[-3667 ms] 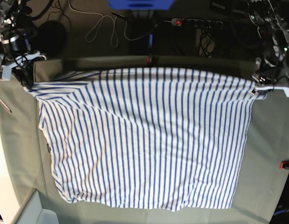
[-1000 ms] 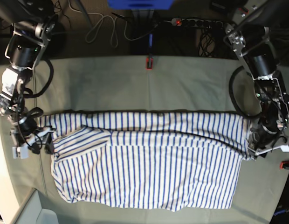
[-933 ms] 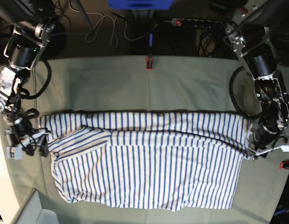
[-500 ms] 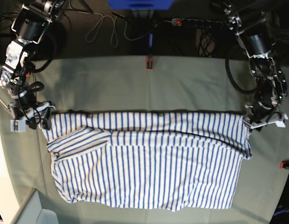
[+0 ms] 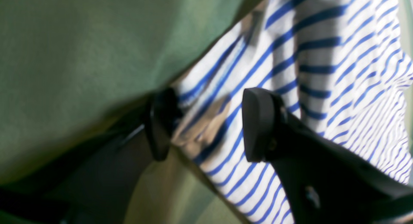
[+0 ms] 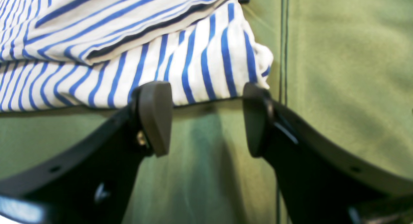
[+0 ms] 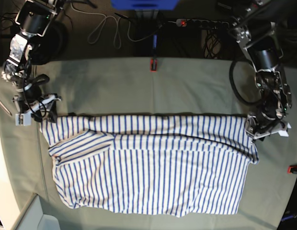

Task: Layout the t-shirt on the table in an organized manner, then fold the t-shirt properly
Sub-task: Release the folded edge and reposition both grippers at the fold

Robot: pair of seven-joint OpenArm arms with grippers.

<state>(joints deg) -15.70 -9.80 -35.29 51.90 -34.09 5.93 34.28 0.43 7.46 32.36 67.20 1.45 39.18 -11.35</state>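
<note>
The t-shirt (image 7: pixel 153 163), white with blue stripes, lies folded over on the table (image 7: pixel 187 86), its far edge running straight from left to right. My right gripper (image 7: pixel 43 114) is open at the shirt's far left corner. In the right wrist view the gripper (image 6: pixel 205 117) has its jaws apart just short of the cloth edge (image 6: pixel 200 72). My left gripper (image 7: pixel 255 128) is at the far right corner. In the left wrist view the gripper (image 5: pixel 206 124) is open, with striped cloth (image 5: pixel 322 72) showing between and beyond the fingers. The neck tag is not visible.
A red clamp (image 7: pixel 152 63) sits at the table's far edge and another (image 7: pixel 295 168) at the right edge. A power strip (image 7: pixel 201 22) and cables (image 7: pixel 108 28) lie on the floor behind. The table's front left corner (image 7: pixel 24 211) is near.
The shirt's far edge was lowered. Both grippers have let go of the cloth and drawn back toward the far side; the shirt's corners lie flat.
</note>
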